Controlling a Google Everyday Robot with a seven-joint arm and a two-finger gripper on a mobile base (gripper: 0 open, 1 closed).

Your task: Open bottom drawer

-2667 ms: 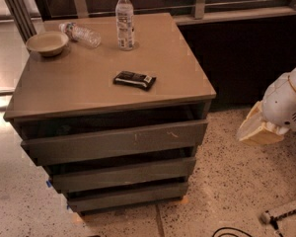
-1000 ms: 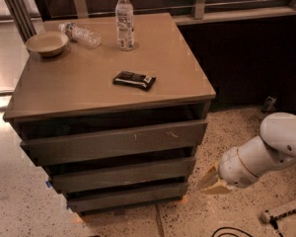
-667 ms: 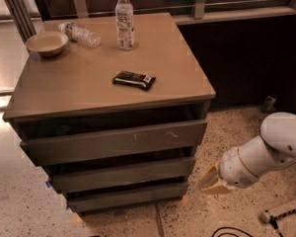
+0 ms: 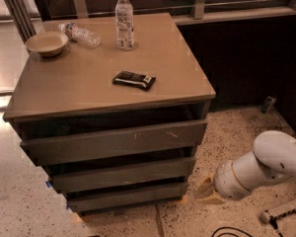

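Note:
The cabinet has three stacked dark grey-brown drawer fronts. The bottom drawer (image 4: pixel 126 197) is the lowest and slimmest panel, just above the floor, and looks shut. Above it are the middle panel (image 4: pixel 123 174) and the tall top panel (image 4: pixel 116 142) with pale scratch marks. My gripper (image 4: pixel 205 190) is at the end of the white arm (image 4: pixel 256 169), low near the floor, just right of the bottom drawer's right end. It points left toward the cabinet and is apart from it.
On the cabinet top (image 4: pixel 79 83) are a standing water bottle (image 4: pixel 124 20), a lying bottle (image 4: pixel 80 33), a bowl (image 4: pixel 46 43) and a dark snack bar (image 4: pixel 133 79). A dark wall panel (image 4: pixel 246 58) stands right. A cable (image 4: pixel 232 231) lies on the speckled floor.
The arm came down from the right side to near the floor by the cabinet's lower right corner. In the last second it has moved a little lower.

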